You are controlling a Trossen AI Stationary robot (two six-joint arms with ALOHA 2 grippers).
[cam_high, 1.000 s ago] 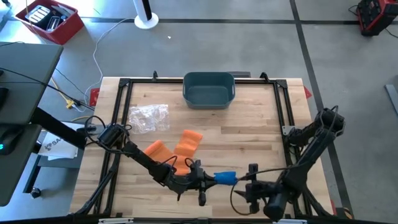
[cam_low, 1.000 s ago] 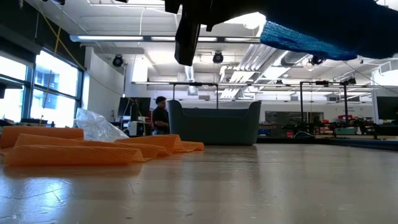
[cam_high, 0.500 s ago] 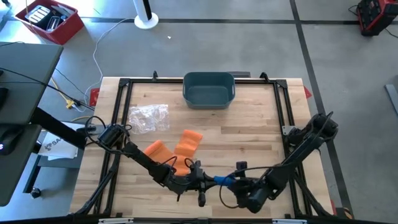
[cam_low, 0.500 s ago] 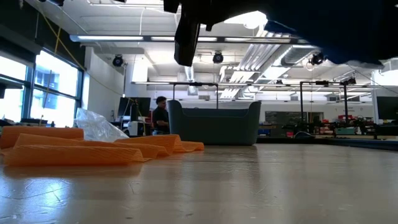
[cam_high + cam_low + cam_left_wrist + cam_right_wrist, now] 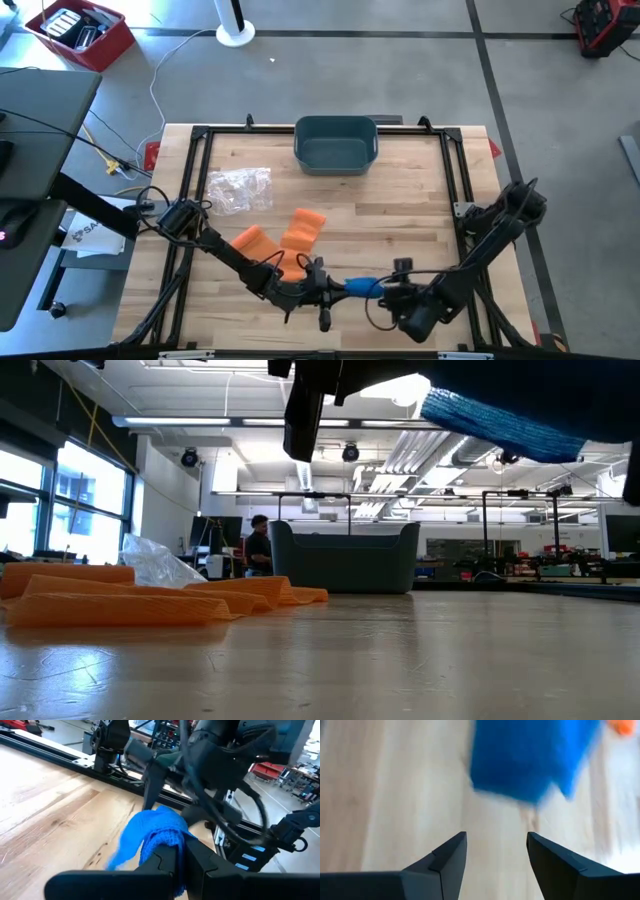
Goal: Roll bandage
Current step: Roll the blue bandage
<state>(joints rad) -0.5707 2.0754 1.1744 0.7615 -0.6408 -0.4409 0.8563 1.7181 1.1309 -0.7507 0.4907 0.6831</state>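
Two arms meet at the blue bandage (image 5: 362,287) near the front edge of the surface (image 5: 400,200).
The left gripper (image 5: 334,289) has its jaws shut tight on the bandage and holds it up. The right gripper (image 5: 495,851) is just beside it, jaws open and holding nothing. Orange bandages (image 5: 283,239) lie near.

No legible text, label, brand or number found in any view. A white sheet (image 5: 88,232) beside the worktop (image 5: 400,200) bears dark lettering (too small to read).
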